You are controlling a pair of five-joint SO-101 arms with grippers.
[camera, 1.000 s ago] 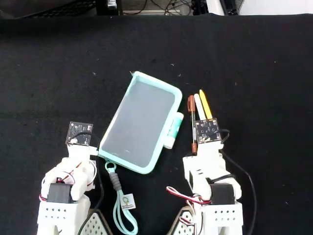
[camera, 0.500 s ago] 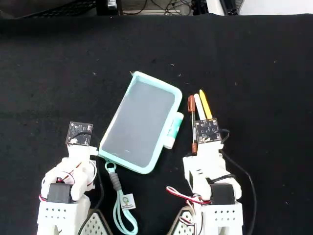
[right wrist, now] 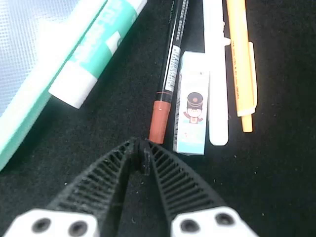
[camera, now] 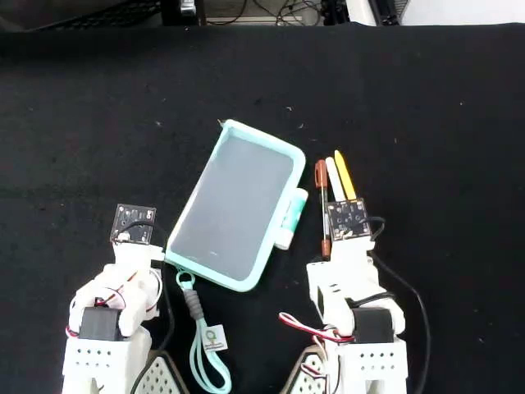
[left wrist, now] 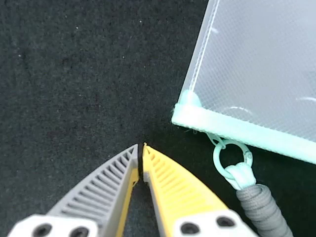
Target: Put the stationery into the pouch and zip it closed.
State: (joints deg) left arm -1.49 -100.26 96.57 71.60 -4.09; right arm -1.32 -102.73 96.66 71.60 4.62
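Note:
A mint-edged clear pouch [camera: 234, 205] lies slanted mid-table, its strap [camera: 201, 336] trailing toward the arms; its corner [left wrist: 190, 106] and ring [left wrist: 231, 157] lie just beyond my left gripper [left wrist: 140, 146], which is shut and empty on the cloth. My right gripper [right wrist: 141, 145] is shut and empty, its tips just short of the brown pen's [right wrist: 168, 81] cap. Beside the pen lie a small eraser box [right wrist: 193, 116], a white pen [right wrist: 216, 74] and an orange pen [right wrist: 239, 59]. A mint-and-white glue stick [right wrist: 96, 49] lies along the pouch's edge [camera: 291, 217].
Black cloth [camera: 426, 123] covers the table. Both arm bases [camera: 107, 328] [camera: 361, 328] sit at the near edge, one on each side of the strap. Cables and equipment [camera: 271, 10] lie beyond the far edge.

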